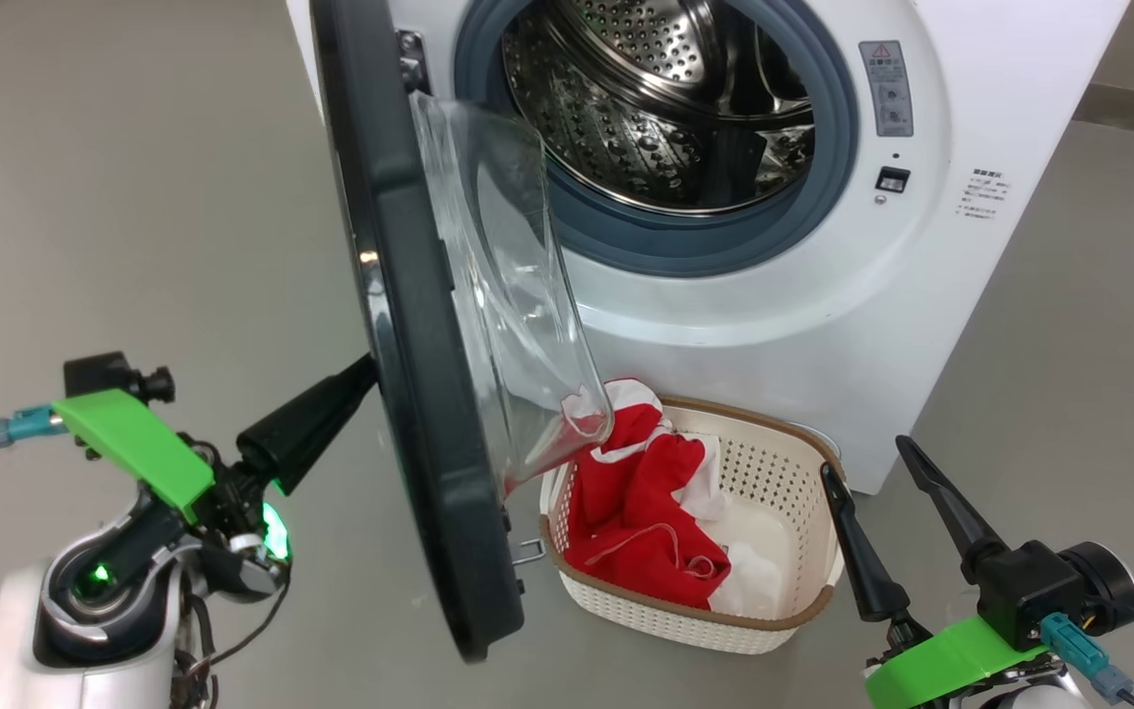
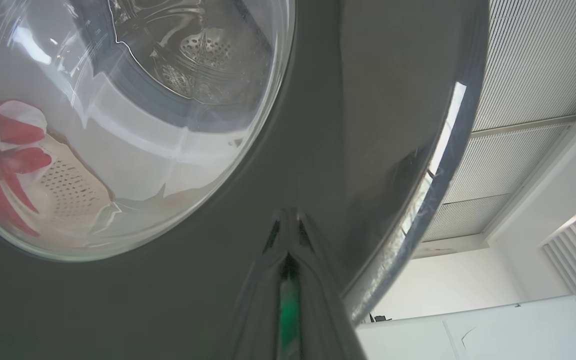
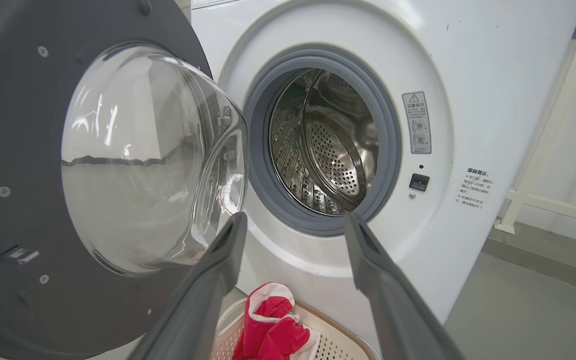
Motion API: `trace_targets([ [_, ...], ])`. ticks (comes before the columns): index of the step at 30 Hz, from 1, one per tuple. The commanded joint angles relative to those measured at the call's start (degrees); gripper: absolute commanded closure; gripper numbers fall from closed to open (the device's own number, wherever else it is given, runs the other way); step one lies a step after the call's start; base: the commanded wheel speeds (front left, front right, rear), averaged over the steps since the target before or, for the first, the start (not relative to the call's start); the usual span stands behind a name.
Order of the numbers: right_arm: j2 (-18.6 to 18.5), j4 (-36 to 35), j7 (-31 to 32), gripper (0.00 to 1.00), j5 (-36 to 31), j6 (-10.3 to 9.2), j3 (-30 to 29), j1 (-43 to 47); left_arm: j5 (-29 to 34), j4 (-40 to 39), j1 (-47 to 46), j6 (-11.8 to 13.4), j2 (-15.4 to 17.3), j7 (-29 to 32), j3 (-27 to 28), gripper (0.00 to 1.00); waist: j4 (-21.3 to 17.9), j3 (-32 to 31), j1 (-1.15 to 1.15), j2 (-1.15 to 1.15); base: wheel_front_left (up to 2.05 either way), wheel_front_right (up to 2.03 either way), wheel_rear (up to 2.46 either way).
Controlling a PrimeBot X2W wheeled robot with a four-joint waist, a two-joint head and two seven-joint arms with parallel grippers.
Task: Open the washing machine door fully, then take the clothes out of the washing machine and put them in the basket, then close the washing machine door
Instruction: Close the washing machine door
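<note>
The washing machine [image 1: 823,295] stands with its steel drum [image 1: 656,108] showing no clothes inside. Its door [image 1: 409,345] hangs open, seen edge-on, the clear glass bowl [image 1: 508,295] bulging toward the machine. My left gripper [image 1: 355,379] is shut, its tip against the door's outer black face [image 2: 368,100]. Red and white clothes [image 1: 636,512] lie in the cream basket [image 1: 784,463] on the floor below the opening. To the right of the basket my right gripper [image 1: 867,461] stands open and holds nothing. It points at the drum [image 3: 328,145], above the clothes [image 3: 273,325].
Grey floor [image 1: 134,197] spreads to the left of the door and to the right of the machine. A white frame [image 3: 543,150] stands to the machine's right. The door's lower edge hangs close to the basket's left rim.
</note>
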Motion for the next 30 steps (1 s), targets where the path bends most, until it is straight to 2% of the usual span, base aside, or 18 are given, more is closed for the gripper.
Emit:
trace_targets([
  [1, -0.37, -1.35, -0.53, 0.00, 0.13, -0.05, 1.39, -1.20, -0.66, -1.93, -0.35, -0.42, 0.90, -0.09, 0.59, 1.00, -0.40, 0.23, 0.00, 0.00, 0.00, 0.00, 0.00],
  [30, -0.37, -1.75, -0.35, 0.00, -0.42, -0.05, 1.15, -2.42, -5.98, -0.49, -1.14, -3.42, 0.90, -3.39, -2.58, 1.00, -5.24, 2.27, 0.00, 0.00, 0.00, 0.00, 0.00],
])
